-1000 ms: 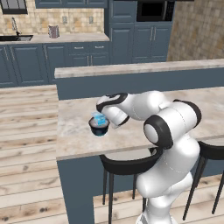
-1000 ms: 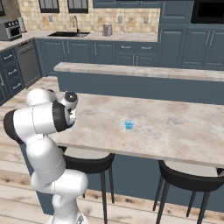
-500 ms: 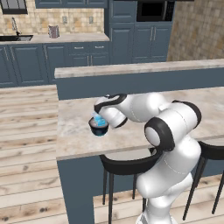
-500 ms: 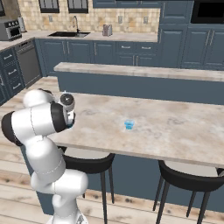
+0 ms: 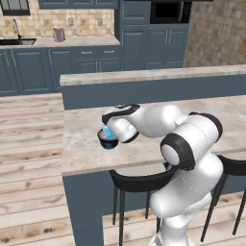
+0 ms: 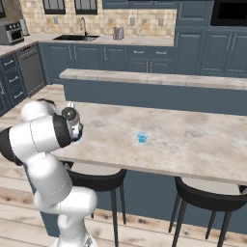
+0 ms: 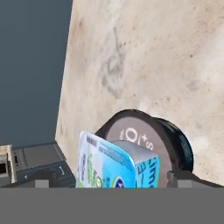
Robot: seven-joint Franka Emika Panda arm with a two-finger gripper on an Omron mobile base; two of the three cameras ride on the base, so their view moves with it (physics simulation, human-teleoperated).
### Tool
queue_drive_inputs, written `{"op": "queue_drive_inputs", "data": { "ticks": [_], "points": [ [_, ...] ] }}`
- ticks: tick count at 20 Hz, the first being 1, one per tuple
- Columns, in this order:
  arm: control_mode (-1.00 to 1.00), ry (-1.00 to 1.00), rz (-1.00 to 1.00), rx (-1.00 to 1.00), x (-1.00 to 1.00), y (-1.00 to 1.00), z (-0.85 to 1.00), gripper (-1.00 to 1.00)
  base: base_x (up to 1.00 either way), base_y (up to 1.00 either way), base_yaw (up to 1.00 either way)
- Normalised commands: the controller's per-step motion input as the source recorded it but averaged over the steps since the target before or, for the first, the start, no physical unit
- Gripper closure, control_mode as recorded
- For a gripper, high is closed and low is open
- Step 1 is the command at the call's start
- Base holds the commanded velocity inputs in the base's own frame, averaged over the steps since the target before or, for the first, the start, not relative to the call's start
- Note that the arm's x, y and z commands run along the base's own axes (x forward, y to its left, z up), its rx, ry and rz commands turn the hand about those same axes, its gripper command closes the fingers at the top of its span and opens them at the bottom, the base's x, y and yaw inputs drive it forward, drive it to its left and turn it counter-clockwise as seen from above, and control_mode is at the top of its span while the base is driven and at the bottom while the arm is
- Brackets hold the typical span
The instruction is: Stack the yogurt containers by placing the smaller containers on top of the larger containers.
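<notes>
A light-blue cup (image 7: 118,164) is seen resting on the pale top of the dark tub (image 7: 175,140), near the counter (image 5: 86,139) edge. The gripper (image 7: 111,183) fingers are spread wide on each side of the cup. Another small blue cup (image 6: 142,138) is seen alone, well apart, on the counter.

Layout of the island counter (image 6: 193,140). A small cup (image 7: 116,164) sits on top of the round tub (image 7: 175,140), which stands near the counter's left end — close to the front edge. The gripper (image 7: 113,181) is at this stack (fingertips either side of the cup). A second cup (image 6: 142,138) stands alone mid-counter, well apart to the right. Two stools (image 6: 207,198) stand before the counter; a raised ledge (image 6: 159,79) runs behind it.
</notes>
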Motion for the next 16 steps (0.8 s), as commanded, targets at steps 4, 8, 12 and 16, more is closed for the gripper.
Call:
{"op": "queue_drive_inputs", "data": {
  "ticks": [4, 8, 12, 16],
  "points": [
    [-1.00, -0.02, -0.09, 0.00, -0.15, -0.15, 0.10, -1.00, 0.00, 0.00, 0.00],
    [-1.00, -0.01, -0.08, -0.01, -0.10, -0.18, 0.18, -1.00, 0.00, 0.00, 0.00],
    [-1.00, 0.00, -0.07, 0.00, -0.12, -0.20, 0.23, -1.00, 0.00, 0.00, 0.00],
    [-1.00, 0.00, -0.04, 0.00, -0.09, -0.18, 0.31, -1.00, 0.00, 0.00, 0.00]
  ]
}}
